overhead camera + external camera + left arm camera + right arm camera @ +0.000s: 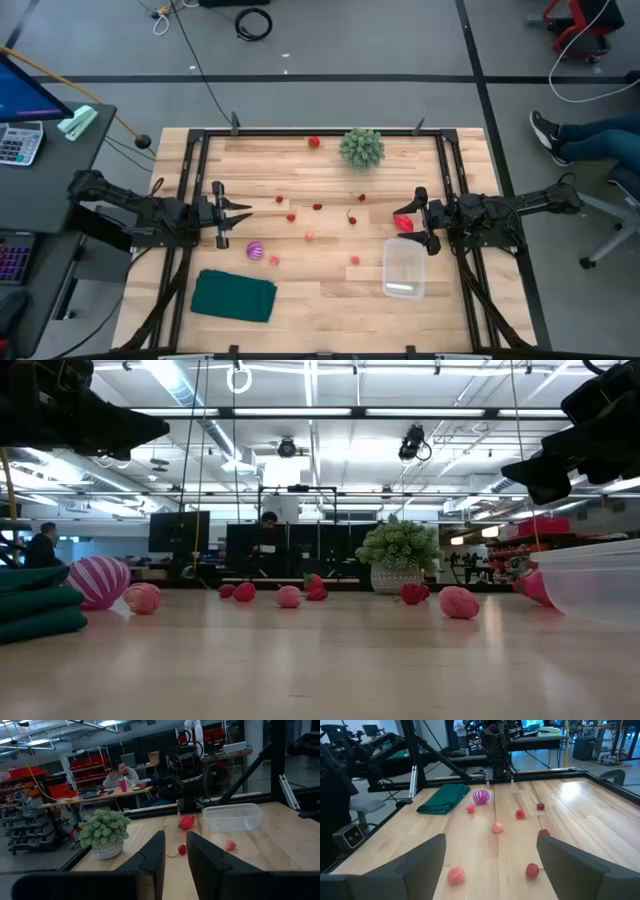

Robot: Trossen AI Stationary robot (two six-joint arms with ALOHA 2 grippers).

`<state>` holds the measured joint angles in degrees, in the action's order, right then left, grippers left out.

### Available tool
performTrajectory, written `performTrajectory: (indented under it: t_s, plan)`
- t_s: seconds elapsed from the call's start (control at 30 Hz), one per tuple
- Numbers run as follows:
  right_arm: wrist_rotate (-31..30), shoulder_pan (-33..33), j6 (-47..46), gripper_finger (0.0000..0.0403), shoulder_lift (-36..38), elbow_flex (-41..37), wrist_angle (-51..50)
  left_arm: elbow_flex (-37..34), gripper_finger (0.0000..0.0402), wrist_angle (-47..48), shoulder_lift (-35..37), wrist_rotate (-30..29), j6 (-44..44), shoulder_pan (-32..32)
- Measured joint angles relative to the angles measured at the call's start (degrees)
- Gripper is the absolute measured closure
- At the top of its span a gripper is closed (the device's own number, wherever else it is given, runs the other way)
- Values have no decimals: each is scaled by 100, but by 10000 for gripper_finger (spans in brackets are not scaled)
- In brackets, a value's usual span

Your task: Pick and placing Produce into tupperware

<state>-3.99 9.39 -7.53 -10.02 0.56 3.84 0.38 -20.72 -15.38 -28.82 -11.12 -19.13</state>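
The produce lies scattered on the wooden table: small red and pink pieces such as one (317, 207) mid-table, a larger red piece (404, 222) and a purple-striped ball (255, 250). The clear tupperware (403, 268) stands on its base at the near right, with nothing in it. My right gripper (418, 220) hangs above the table just right of the larger red piece, fingers wide open (490, 865) and nothing between them. At the table's left side my left gripper (243, 213) hovers above the table, pointing right, its fingers a narrow gap apart (176, 855) and holding nothing.
A green bushy plant (361, 147) in a pot stands at the far edge, with one red piece (314, 142) to its left. A dark green folded cloth (234, 296) lies at the near left. Black frame rails (300, 131) border the table. People sit in the room beyond.
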Motion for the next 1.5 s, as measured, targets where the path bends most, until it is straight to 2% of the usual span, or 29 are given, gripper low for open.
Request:
performTrajectory:
  t_s: [1.5]
  plan:
    - [-2, 2, 0, 80, -2, 0, 2, 0, 319, -1, 0, 2, -1, 0]
